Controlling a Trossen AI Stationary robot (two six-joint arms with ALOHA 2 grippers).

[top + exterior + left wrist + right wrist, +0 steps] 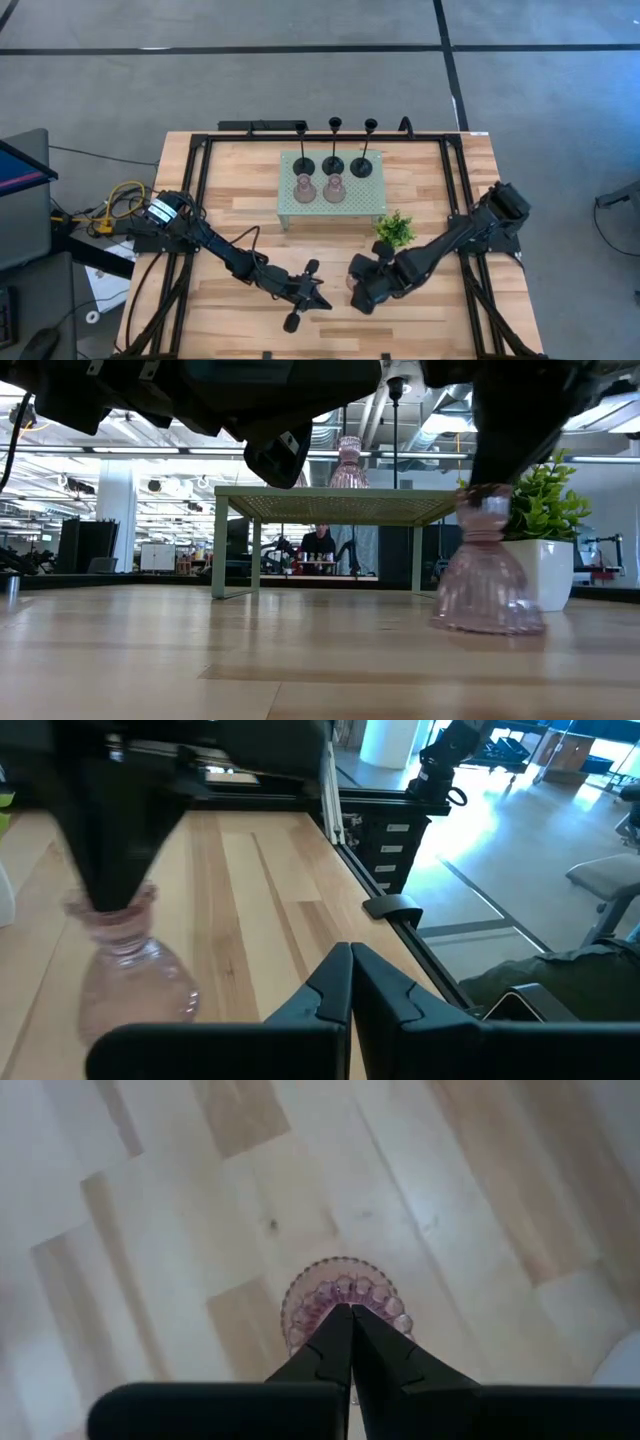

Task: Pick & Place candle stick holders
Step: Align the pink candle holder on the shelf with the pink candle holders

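Pinkish glass is filling the near side of the low view: one squat pink holder is standing upright on the wooden table, just in front of the small green plant in its white pot. From above, that same spot is sitting just on the front side of the plant, with the right gripper covering the holder. Seen from the right wrist, its fingers are pressing together directly over the holder's beaded rim; whether they are pinching the rim or only resting on top cannot be told.

Behind the plant, towards the back edge of the table, the pale green tray is carrying the other holders: three black holders with thin stems along its back row, and two pink holders in front of them, all upright.

Across from the plant, beyond the right gripper, the left gripper is hanging over bare wood with its fingers clenched on nothing
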